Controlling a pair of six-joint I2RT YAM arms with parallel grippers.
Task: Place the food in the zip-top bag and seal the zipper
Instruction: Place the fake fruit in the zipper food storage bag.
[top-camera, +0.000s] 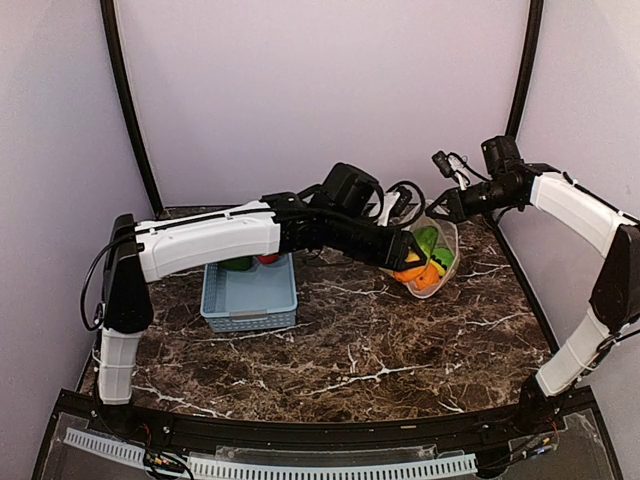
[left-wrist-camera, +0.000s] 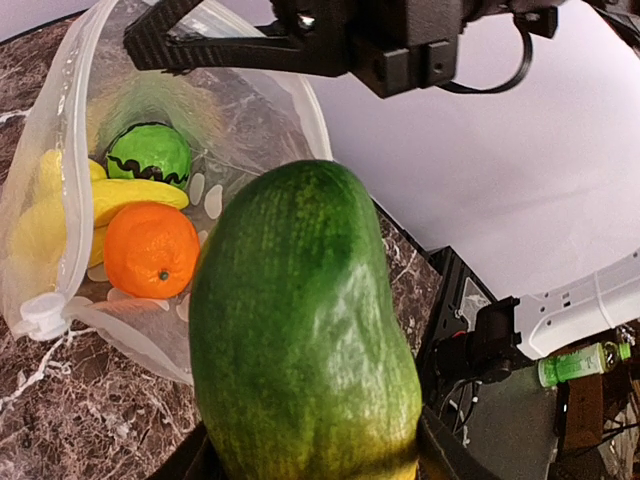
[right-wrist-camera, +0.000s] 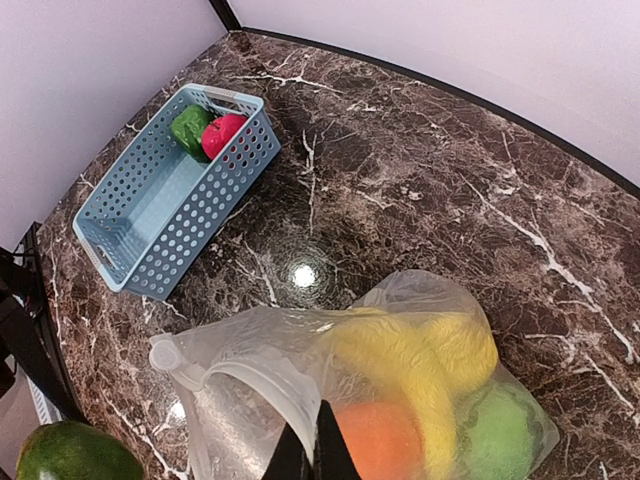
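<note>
At the far right of the table (top-camera: 330, 350), the loading step is in hand. The left gripper (top-camera: 398, 247) is clamped around a large green fruit (left-wrist-camera: 305, 330) and holds it just outside the mouth of the bag (left-wrist-camera: 250, 110). The right gripper (right-wrist-camera: 311, 447) is pinched on the upper rim of the bag, holding the mouth open toward the fruit. Inside the bag lie an orange (left-wrist-camera: 150, 250), a banana (left-wrist-camera: 135, 195) and a round green striped piece (left-wrist-camera: 148, 155).

The left arm reaches long and low across the table from its base, over the basket (right-wrist-camera: 150, 230), where a green pepper (right-wrist-camera: 188, 128) and a red apple (right-wrist-camera: 225, 135) wait.

Next, I judge, the fruit must go forward through the mouth and be let go well inside. It should not drag on the rim or pull it out of the pinch. The two pieces in the basket come after that, and the zipper (left-wrist-camera: 66, 140), which lies open now, comes last.
</note>
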